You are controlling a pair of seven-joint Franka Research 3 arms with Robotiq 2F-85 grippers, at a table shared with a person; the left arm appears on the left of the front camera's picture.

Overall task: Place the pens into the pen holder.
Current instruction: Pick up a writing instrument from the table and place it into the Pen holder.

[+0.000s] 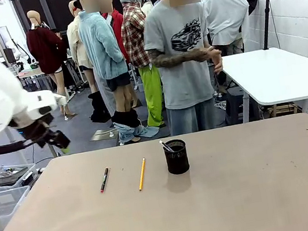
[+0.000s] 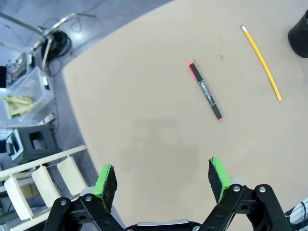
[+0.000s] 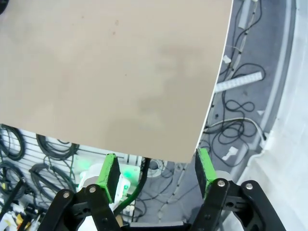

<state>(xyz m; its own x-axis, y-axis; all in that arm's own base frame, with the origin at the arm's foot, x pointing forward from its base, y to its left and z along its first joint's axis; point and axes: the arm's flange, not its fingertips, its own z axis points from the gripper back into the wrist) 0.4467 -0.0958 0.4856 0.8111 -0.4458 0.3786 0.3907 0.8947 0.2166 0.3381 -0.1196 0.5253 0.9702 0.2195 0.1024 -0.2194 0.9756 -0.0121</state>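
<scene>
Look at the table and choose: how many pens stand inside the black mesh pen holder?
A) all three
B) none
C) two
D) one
D: a single whitish pen sticks out of the pen holder, while the dark pen and the yellow pencil lie flat on the table beside it.

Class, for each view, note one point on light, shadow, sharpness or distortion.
Front view: soft, even light; the pen holder casts a faint shadow toward the camera on the table. Left wrist view: the table edge looks bowed, likely by the wide-angle lens; the dark pen and the pencil are sharp. Right wrist view: faint blotchy shadows on the table.
</scene>
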